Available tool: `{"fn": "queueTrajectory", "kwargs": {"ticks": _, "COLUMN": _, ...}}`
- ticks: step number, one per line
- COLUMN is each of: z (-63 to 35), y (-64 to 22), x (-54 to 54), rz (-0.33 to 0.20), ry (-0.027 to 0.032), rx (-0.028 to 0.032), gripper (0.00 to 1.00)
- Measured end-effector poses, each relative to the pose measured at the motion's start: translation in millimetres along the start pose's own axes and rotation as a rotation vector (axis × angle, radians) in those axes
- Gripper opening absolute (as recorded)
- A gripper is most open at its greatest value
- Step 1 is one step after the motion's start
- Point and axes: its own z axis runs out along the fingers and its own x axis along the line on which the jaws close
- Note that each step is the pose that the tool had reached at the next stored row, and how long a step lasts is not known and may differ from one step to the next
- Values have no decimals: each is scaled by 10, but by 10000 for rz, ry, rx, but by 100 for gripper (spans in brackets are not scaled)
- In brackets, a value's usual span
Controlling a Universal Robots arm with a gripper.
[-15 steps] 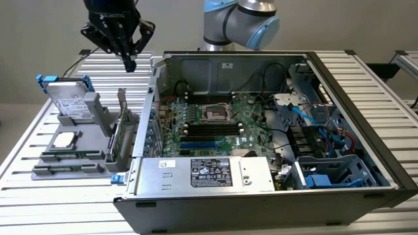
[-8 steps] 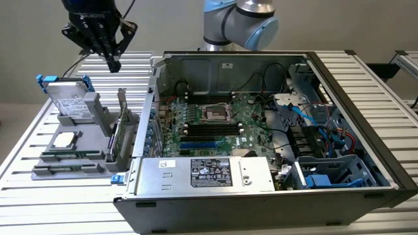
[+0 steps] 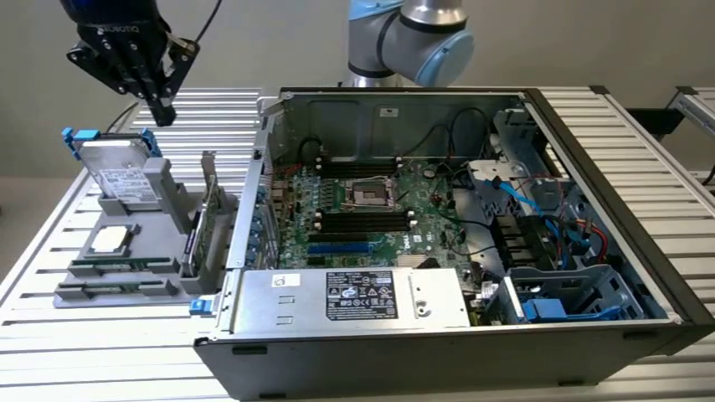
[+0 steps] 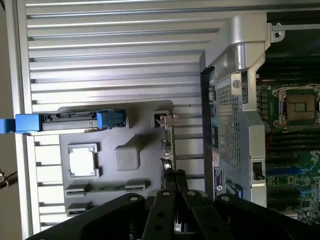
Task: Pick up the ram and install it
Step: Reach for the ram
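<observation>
**Exterior view: claw shut and empty, ram waiting in its holder**

And there's the ram [image 3: 120,266], standing on its long edge in a groove of the grey holder [image 3: 79,297], at the end nearer the exterior camera, with nothing gripping it. Just behind it on the same holder sits a square processor [image 3: 109,241]. Beyond that a hard drive [image 3: 117,172] stands upright. The taller expansion card [image 3: 208,205] stands on edge between the holder and the open computer case [image 3: 625,167].

Up high hangs the gripper [image 3: 164,113], over the far end of the holder near the hard drive and well apart from the ram. In the wrist view its fingers [image 4: 170,181] are pressed together with nothing between them. Inside the case, the motherboard [image 3: 369,243] shows its black memory slots [image 3: 360,219].

This looks like the approach, barely begun. A clean pick calls for spreading the claw before any descent. The jaws should line up across the stick's thin faces and centre along its length so it lifts level. The claw should come down straight, clear of the expansion card and the hard drive. A skewed pinch would likely tilt the stick and spoil its seating.
</observation>
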Motion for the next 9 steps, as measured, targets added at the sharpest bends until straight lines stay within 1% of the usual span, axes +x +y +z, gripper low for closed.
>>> {"fn": "queueTrajectory", "kwargs": {"ticks": 5, "z": 5, "y": -49, "x": 224, "rz": 0, "ry": 2, "rx": 1, "gripper": 10}}
{"fn": "queueTrajectory", "kwargs": {"ticks": 9, "z": 27, "y": -89, "x": 405, "rz": 0, "ry": 9, "rx": 1, "gripper": 10}}
